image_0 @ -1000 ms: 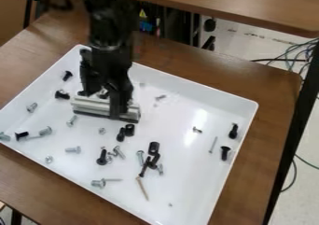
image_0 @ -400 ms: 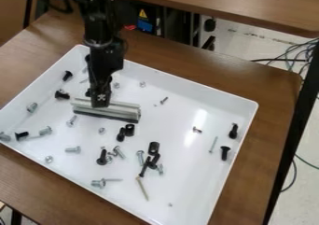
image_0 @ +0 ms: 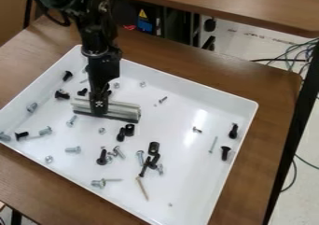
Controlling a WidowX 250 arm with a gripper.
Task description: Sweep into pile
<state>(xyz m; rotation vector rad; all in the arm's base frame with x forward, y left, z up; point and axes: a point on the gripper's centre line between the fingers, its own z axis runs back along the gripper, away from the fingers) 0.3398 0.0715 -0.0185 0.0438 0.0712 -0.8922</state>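
Black two-finger gripper (image_0: pixel 99 108) met long grey bar (image_0: pixel 128 111), far left in white rectangular tray (image_0: pixel 193 182); couldn't tell whether clenched. Silver metal screws (image_0: pixel 118 151) lay scattered.

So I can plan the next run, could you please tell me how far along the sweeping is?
Little looks done: there is no single pile, only some black parts close together in the tray. As for work in hand, the gripper is down at the sweeper, its hold unclear. Left to gather are scattered black bolts and silver screws.
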